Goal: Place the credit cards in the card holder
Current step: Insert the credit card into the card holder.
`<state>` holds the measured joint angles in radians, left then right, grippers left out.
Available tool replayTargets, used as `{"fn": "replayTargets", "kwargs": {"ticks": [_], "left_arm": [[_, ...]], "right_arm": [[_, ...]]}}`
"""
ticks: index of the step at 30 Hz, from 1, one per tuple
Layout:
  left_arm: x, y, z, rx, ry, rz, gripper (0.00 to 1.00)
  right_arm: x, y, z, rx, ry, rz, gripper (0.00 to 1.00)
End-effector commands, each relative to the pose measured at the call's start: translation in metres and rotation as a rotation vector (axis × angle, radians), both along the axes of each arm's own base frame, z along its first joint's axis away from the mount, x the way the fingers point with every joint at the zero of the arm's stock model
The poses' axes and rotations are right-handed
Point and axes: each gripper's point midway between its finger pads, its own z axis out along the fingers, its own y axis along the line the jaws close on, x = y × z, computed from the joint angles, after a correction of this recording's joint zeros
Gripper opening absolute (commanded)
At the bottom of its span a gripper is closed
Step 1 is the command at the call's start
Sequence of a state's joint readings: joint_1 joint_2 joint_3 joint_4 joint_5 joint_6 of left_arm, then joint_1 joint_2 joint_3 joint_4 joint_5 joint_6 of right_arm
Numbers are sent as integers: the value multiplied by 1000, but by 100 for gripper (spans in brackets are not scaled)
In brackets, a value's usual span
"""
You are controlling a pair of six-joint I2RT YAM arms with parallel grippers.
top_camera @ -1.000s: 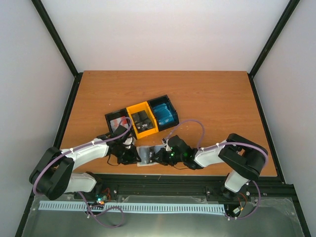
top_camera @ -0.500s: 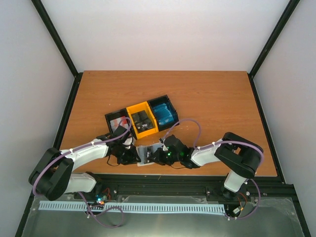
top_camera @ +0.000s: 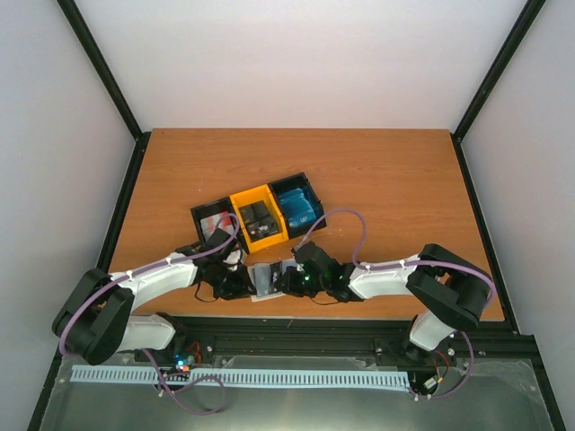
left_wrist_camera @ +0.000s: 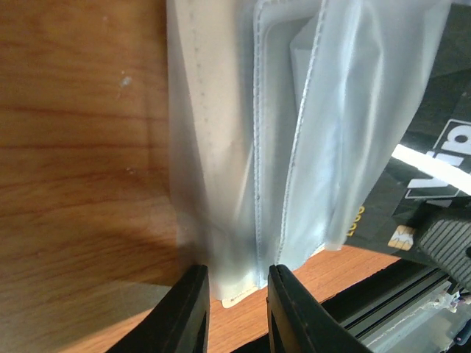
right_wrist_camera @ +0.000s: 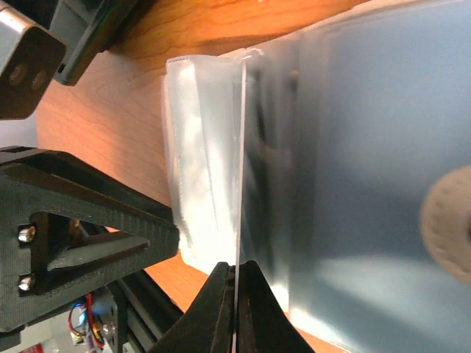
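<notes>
The card holder [top_camera: 263,280] lies open on the tabletop [top_camera: 386,180], with the 2 tools at its 2 ends. The left tool [left_wrist_camera: 235,290] pinches the holder's left edge, 1 finger on each side of the flap. At the holder's right end, the right tool [right_wrist_camera: 235,294] is closed on a black credit card [left_wrist_camera: 434,169], held edge-on at a clear pocket. The 3-compartment tray [top_camera: 269,241] sits just behind the holder, with blue cards [top_camera: 299,208] in 1 bin.

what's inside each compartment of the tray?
Tray: black cards in the yellow middle, blue cards on the right. The left compartment shows a bit of red card; the left arm covers the rest.
</notes>
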<state>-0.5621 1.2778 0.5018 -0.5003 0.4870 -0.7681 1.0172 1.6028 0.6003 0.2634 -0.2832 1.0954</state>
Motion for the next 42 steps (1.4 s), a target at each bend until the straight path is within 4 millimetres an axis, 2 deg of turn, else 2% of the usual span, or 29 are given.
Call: {"fn": "replayTargets", "kwargs": {"ticks": [1, 4, 12, 19, 27, 32, 42], "left_arm": [[0, 2, -1, 18, -13, 3, 25], [-1, 2, -2, 19, -12, 2, 25], [0, 2, -2, 19, -13, -1, 25], [0, 2, -1, 21, -14, 1, 25], [1, 3, 0, 25, -20, 7, 25], [2, 4, 0, 31, -25, 12, 25], [3, 3, 0, 30, -26, 9, 25]], "right_arm": [[5, -16, -5, -96, -36, -41, 3], [4, -18, -6, -97, -35, -41, 3], [0, -2, -11, -50, -15, 15, 3], [2, -5, -15, -67, -23, 18, 3], [2, -8, -6, -29, -32, 132, 3], [9, -16, 0, -31, -50, 123, 3], [7, -10, -6, -10, -26, 141, 3]]}}
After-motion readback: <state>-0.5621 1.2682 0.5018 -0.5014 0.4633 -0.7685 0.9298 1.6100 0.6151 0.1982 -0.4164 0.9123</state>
